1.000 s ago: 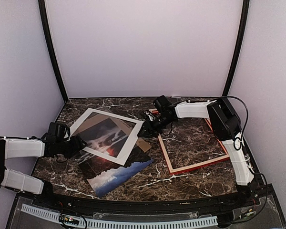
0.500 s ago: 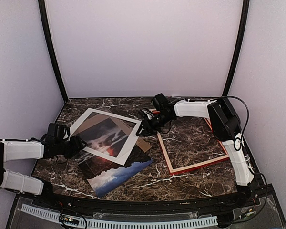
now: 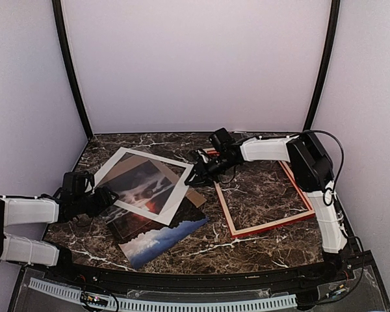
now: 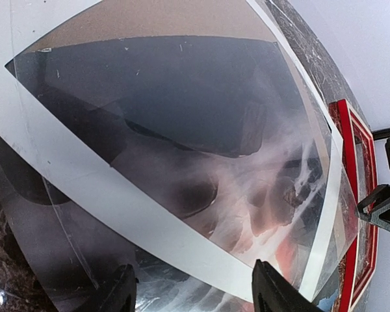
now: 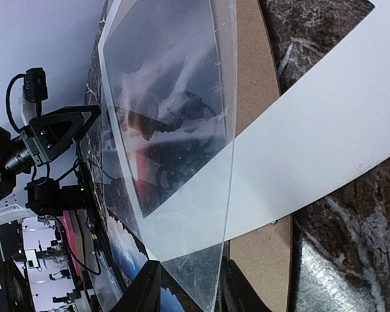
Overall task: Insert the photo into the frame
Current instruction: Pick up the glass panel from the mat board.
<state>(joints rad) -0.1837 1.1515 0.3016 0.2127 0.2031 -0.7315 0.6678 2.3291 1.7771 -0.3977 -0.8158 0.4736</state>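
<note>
Photo (image 3: 161,239) lies flat on bench (image 3: 247,250), just ahead of left fingers (image 3: 106,197), half under mat (image 3: 179,194). Left arm eases back, fingers spread, empty. Right fingers (image 3: 196,171) narrow at clear pane (image 5: 195,227) corner; I can't confirm grip. Frame (image 3: 273,223) just behind them, unfilled.

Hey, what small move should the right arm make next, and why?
Probably close the right tool on the corner of the clear sheet: it lies between the spread fingers, and the sheet covers the white mat.
</note>
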